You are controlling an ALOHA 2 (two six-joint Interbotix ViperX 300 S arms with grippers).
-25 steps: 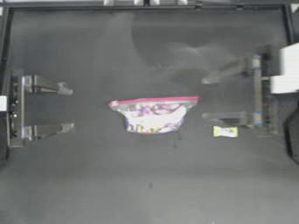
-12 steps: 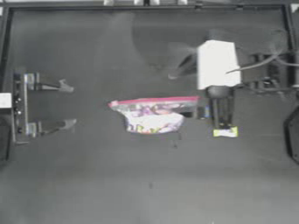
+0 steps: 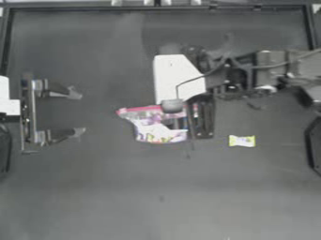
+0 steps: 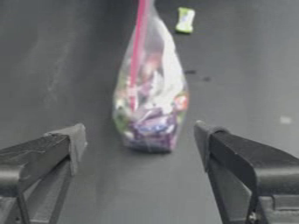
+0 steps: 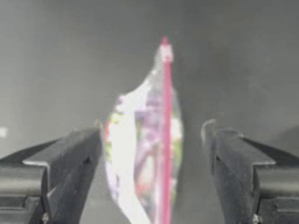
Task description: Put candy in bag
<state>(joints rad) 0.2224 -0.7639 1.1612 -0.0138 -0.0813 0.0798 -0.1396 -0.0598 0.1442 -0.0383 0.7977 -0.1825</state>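
Candy [image 3: 242, 140] outside, right of bag [image 3: 156, 124]; right gripper [image 3: 191, 123] above bag, jaws apart astride it; left gripper [image 3: 74, 112] parked left, jaws apart; placement pending.

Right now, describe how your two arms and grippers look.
The right gripper has two dark, blocky jaws below a white boxy wrist housing, with a thin dark cable looping behind. The left gripper has pale grey-tipped fingers on a dark frame with a white block.
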